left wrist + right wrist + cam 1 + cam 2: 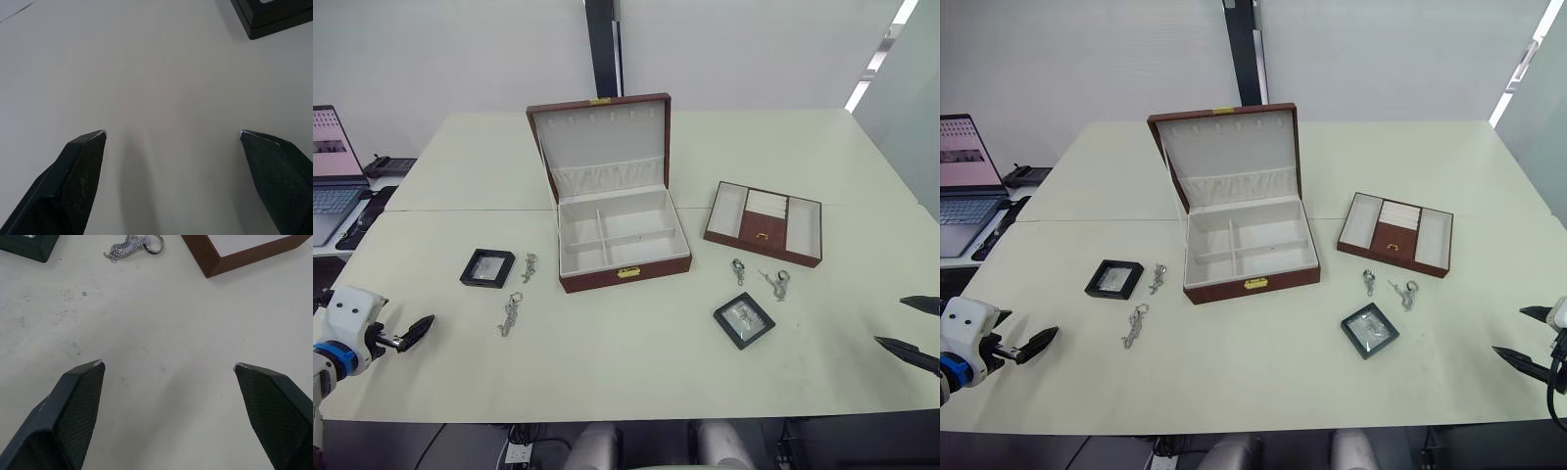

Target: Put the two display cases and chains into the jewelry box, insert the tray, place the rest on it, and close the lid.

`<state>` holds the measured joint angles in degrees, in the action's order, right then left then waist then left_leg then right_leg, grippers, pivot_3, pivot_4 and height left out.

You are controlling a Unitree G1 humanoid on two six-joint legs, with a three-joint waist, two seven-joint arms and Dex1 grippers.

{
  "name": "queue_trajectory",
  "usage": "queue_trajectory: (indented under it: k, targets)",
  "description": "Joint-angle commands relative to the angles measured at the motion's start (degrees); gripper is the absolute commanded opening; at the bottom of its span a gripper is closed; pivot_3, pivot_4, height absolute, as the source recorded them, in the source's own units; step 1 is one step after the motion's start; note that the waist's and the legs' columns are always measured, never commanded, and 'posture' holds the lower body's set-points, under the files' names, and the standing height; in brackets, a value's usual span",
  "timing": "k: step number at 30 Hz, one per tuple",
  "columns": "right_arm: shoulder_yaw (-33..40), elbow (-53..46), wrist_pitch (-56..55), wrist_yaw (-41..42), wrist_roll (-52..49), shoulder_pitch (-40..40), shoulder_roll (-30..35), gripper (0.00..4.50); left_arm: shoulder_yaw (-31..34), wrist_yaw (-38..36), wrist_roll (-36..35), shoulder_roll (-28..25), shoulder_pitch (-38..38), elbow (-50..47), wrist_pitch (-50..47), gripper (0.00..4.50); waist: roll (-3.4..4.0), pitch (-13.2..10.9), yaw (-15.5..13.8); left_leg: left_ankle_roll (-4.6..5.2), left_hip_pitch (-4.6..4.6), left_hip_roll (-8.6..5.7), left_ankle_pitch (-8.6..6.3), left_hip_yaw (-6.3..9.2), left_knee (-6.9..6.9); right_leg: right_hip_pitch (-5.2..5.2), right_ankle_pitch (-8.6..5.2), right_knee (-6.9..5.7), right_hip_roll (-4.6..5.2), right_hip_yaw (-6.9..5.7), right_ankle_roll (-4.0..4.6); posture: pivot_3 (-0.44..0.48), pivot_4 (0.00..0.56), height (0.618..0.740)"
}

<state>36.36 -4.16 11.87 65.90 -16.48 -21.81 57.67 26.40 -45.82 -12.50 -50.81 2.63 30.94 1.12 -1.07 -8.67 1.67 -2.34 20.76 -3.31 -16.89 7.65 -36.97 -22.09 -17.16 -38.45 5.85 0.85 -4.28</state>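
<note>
From the head views I count two display cases (487, 267) (744, 323), four chains, one tray (764, 223) and one jewelry box (623, 244), lid up, front facing me. My left wrist view shows the left gripper (173, 134) spread wide, empty. The right gripper (168, 364) is likewise, above bare table (156, 328).

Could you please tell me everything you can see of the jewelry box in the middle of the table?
The jewelry box has a reddish-brown, wood-look shell and a pale lining. Its lid stands open, tilted back, with a gathered pocket along its lower inside and a gold fitting on its top edge. The base is split by dividers into several compartments, all empty, with a gold clasp on the front. It rests on the white table, skewed slightly, touching nothing else.
</note>
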Motion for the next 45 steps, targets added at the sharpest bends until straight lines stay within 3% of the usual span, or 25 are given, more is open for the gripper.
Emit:
queue_trajectory:
  k: [1,7,15,25,38,45]
  targets:
    - [0.9,-0.87,-0.19,0.15,-0.12,-0.16,0.22,4.47,0.2,-2.16,-1.0,-1.09,0.48,0.17,-1.51,4.5,0.0,0.0,0.0,0.0,0.0,0.0,0.0,0.0,0.0,0.0,0.0,0.0,0.0,0.0,0.0,0.0,0.15,0.74]
    - [0.97,-0.66,-0.57,0.44,-0.22,-0.15,0.11,4.47,-0.55,-5.57,-1.66,-3.07,0.5,2.01,-5.4,4.5,0.0,0.0,0.04,0.01,0.0,-0.01,-0.01,-0.03,0.0,0.0,0.0,0.02,0.0,0.02,0.0,0.0,0.15,0.74]
    - [1.16,-0.29,-0.54,-0.38,-0.56,1.08,-0.12,4.47,0.85,-8.2,-4.16,-2.21,0.03,1.95,-3.21,4.5,0.01,0.01,0.03,0.04,0.0,0.01,-0.02,-0.02,0.01,0.01,0.0,0.06,-0.01,-0.01,0.0,0.0,0.15,0.74]
    - [1.84,0.04,1.75,-0.11,-1.7,0.69,0.03,4.47,1.28,-8.76,-5.68,-2.59,1.09,2.29,-5.97,4.5,0.01,0.01,0.04,0.03,0.0,0.01,-0.03,-0.03,0.01,0.01,0.0,0.07,-0.01,0.01,0.0,0.0,0.15,0.74]
    - [0.72,1.41,-3.66,-0.31,0.76,0.56,0.11,4.47,2.81,-9.9,-8.74,-1.72,3.57,-1.23,-8.76,4.5,0.02,0.01,0.06,0.04,0.0,0.01,-0.03,-0.03,0.01,0.01,0.0,0.08,-0.01,0.0,0.0,0.0,0.15,0.74]
    - [0.37,-0.08,-0.59,-4.01,0.88,1.74,-0.99,4.47,3.72,-7.47,-9.78,-1.0,4.82,-4.04,-11.53,4.5,0.02,0.01,0.04,0.04,0.01,0.01,-0.03,-0.02,0.01,0.01,0.0,0.08,-0.01,0.0,0.0,0.0,0.15,0.74]
